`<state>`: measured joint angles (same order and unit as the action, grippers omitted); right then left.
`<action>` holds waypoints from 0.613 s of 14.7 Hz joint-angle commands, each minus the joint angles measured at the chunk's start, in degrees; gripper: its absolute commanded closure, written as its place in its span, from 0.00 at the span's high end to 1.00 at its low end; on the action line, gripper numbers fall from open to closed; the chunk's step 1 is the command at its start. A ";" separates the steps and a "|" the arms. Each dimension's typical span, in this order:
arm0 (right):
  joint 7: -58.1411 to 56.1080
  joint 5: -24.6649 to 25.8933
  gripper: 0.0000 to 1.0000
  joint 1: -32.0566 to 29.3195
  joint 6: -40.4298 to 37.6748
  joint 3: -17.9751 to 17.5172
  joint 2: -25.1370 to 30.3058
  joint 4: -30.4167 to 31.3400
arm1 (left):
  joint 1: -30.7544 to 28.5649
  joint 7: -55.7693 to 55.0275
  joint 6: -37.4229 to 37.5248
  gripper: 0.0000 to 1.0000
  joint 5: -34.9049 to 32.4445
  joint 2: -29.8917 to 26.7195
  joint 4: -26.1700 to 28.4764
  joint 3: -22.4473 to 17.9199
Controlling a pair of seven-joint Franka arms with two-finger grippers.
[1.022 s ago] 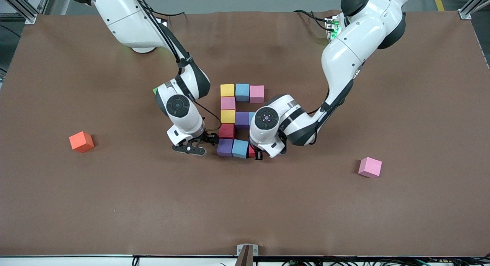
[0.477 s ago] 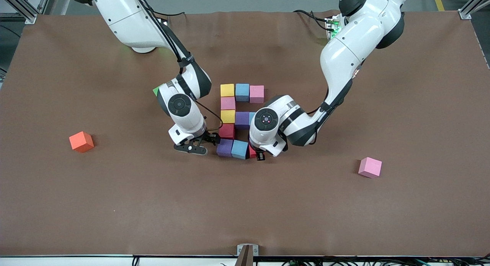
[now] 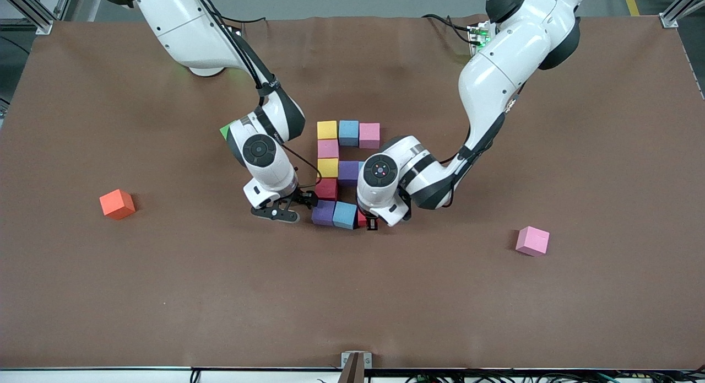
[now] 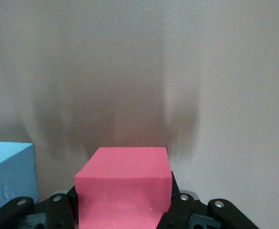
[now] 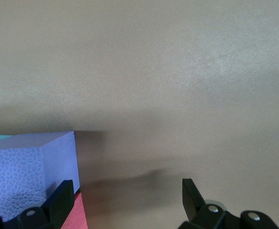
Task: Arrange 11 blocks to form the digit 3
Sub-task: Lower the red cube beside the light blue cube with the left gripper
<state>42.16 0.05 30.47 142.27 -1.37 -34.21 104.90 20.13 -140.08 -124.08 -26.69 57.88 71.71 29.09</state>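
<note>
The digit 3 figure of touching blocks lies mid-table: a yellow (image 3: 326, 130), blue (image 3: 348, 132) and pink (image 3: 369, 135) bar, a pink (image 3: 327, 149), a yellow (image 3: 327, 167) and purple (image 3: 348, 172), a red (image 3: 326, 189), then a purple (image 3: 323, 212) and blue (image 3: 345, 215). My left gripper (image 3: 368, 221) is shut on a red cube (image 4: 124, 183), held low right beside that nearest blue cube (image 4: 8, 176). My right gripper (image 3: 291, 206) stands open with nothing between its fingers, beside the nearest purple cube (image 5: 29, 167).
A loose pink cube (image 3: 532, 241) lies toward the left arm's end. An orange cube (image 3: 117, 204) lies toward the right arm's end. A green cube (image 3: 224, 130) peeks out from under the right arm's wrist.
The left gripper has held the red cube still beside the blue cube. The right gripper has crept a little toward the purple cube.
</note>
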 commanded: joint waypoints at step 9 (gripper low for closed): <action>0.73 -0.67 1.00 0.47 2.40 0.32 -0.78 -0.49 | 3.52 6.13 0.68 0.31 0.94 3.21 1.15 -1.84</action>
<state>42.19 0.05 30.47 143.78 -1.37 -34.42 104.79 21.90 -134.48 -123.56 -26.72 57.76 71.26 27.82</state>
